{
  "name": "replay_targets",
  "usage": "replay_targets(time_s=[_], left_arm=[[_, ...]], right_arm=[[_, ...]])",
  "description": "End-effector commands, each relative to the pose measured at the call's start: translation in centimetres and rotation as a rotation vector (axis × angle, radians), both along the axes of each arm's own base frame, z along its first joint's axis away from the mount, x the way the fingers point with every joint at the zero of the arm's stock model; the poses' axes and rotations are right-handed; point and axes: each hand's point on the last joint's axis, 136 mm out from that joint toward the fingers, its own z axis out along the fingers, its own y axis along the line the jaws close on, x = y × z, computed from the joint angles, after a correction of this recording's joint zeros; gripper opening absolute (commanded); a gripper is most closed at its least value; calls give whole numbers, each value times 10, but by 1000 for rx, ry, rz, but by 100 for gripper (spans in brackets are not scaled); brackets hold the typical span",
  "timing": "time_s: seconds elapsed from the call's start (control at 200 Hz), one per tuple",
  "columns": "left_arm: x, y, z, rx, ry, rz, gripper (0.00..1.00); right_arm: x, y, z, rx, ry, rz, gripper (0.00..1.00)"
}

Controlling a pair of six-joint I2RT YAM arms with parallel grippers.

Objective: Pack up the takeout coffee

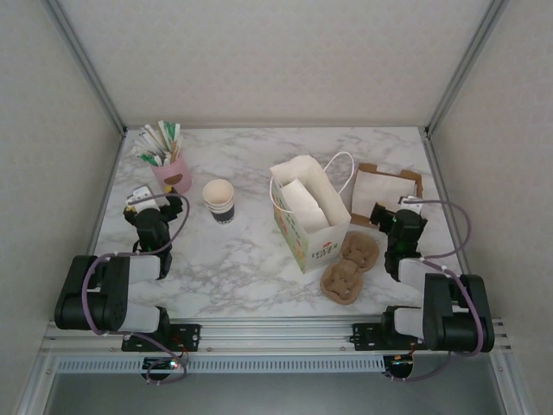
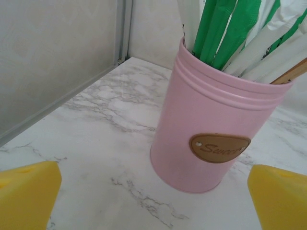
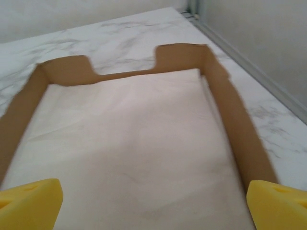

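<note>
By the tray, right pincer wide

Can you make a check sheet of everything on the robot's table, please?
Surface: white marble-look tabletop, no spills seen.
Job's things: white paper bag with loop handles stands open mid-table.
Clutter: pink tin of sticks and packets; stack of lidless paper cups, cream inside; brown pulp two-cup holder; brown cardboard tray of white paper.
Grippers: left gripper open, facing the tin; right gripper open, facing the tray.
Cables: purple cables loop along both arms.
Surroundings: pale walls, metal frame posts.
</note>
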Motion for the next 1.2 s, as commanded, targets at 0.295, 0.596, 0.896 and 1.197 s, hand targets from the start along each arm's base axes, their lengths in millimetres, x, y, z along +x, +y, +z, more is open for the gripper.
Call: replay_targets(time_s=[0.295,0.596,0.896,1.197], left_arm=[[-6,-21,0,61,-80,-129,100],[6,-22,-8,47,-39,-157,100],[7,-22,-8,41,-39,-159,100],[6,-21,-9,41,-37,-158,100]], right_arm=[[19,34,5,-40,-114,168,99],[26,50,-7,-45,-88,260,99],[41,42,-16,-48,10,199,99],[43,49,-17,-49,19,240,99]])
